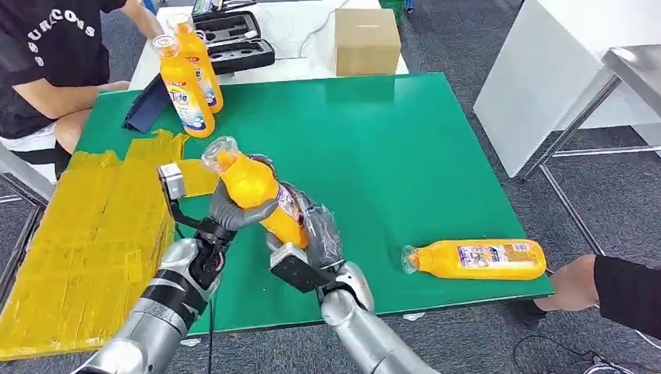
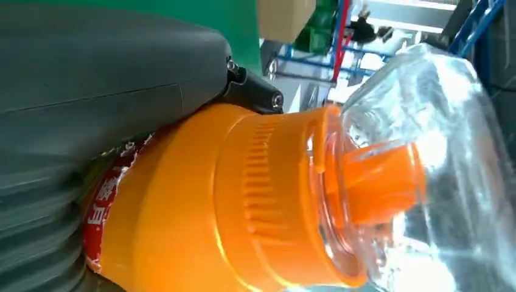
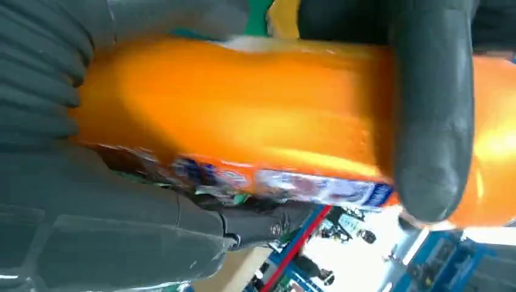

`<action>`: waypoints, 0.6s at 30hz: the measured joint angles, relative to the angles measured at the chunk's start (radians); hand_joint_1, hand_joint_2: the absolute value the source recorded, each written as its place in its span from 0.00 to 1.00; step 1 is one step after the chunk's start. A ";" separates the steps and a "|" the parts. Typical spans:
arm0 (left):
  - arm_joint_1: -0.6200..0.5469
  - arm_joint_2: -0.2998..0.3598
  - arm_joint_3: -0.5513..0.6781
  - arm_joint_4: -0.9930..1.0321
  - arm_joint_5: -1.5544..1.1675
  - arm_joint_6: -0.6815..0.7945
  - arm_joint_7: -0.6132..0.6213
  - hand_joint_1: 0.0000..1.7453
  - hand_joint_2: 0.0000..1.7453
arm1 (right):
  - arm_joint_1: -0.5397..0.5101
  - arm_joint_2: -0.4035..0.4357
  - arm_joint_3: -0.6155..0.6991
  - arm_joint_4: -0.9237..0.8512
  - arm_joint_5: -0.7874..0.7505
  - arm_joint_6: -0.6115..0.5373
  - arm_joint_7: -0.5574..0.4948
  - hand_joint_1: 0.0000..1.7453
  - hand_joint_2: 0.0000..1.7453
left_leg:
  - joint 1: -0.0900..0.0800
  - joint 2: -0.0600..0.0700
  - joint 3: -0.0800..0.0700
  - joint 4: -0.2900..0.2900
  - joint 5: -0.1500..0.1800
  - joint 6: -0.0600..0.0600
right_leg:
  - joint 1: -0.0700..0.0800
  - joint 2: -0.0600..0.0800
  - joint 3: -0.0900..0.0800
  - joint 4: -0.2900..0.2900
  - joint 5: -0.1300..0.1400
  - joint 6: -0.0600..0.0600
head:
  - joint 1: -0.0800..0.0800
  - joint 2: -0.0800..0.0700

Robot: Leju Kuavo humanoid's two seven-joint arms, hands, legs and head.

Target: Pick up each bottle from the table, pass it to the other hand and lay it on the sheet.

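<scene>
- orange bottle [image 1: 253, 191] is held tilted above the green table [image 1: 390, 148], clear cap toward the far left.
- left hand [image 1: 234, 212] fingers wrap its upper body.
- right hand [image 1: 308, 238] fingers curl around its lower body.
- yellow sheet [image 1: 86, 234] lies to the left.

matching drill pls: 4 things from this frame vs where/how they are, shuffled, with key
1. held bottle
2. lying bottle
3. standing bottles
4. cardboard box

A. on the white table beyond the green one
B. upright near the green table's far left corner
C. gripped by the left hand and the right hand at once
D. on its side near the table's near right edge

Pairs: 1-C, 2-D, 3-B, 4-A
</scene>
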 measured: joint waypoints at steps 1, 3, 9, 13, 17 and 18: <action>0.012 0.003 0.004 -0.015 -0.022 0.030 -0.007 1.00 1.00 | 0.026 -0.004 -0.003 -0.037 -0.010 0.004 -0.002 0.00 0.00 | 0.000 0.000 0.000 0.000 0.000 0.000 | 0.000 0.000 0.000 0.000 0.000 0.000 | 0.000 0.000; 0.033 0.010 0.018 -0.044 -0.049 0.071 -0.015 1.00 1.00 | 0.070 -0.015 -0.008 -0.112 -0.017 0.020 -0.001 0.00 0.00 | 0.000 0.001 0.000 0.000 -0.002 -0.002 | 0.000 0.001 -0.001 0.000 0.000 0.000 | 0.000 0.000; 0.064 0.053 0.089 -0.114 -0.260 0.325 -0.048 1.00 1.00 | 0.180 -0.065 -0.040 -0.333 -0.061 0.126 0.028 0.00 0.00 | 0.000 0.001 0.000 0.000 -0.001 -0.002 | 0.000 0.001 -0.002 0.000 0.000 -0.001 | 0.000 0.000; 0.079 0.085 0.177 -0.162 -0.447 0.485 -0.070 1.00 1.00 | 0.261 -0.108 -0.092 -0.511 -0.075 0.187 0.031 0.00 1.00 | 0.000 0.001 0.000 0.000 -0.001 -0.002 | 0.000 0.001 -0.002 0.000 0.000 -0.001 | 0.000 0.000; 0.085 0.102 0.228 -0.213 -0.700 0.668 -0.069 1.00 1.00 | 0.317 -0.133 -0.138 -0.643 -0.068 0.191 0.028 0.00 1.00 | 0.000 0.000 -0.001 0.000 -0.001 -0.002 | 0.000 0.001 -0.002 0.000 0.000 -0.001 | 0.000 0.000; 0.086 0.105 0.232 -0.220 -0.732 0.687 -0.067 1.00 1.00 | 0.324 -0.136 -0.144 -0.660 -0.067 0.191 0.028 0.00 1.00 | 0.000 0.000 -0.001 0.000 -0.001 -0.002 | 0.000 0.001 -0.002 0.000 0.000 -0.001 | 0.000 0.000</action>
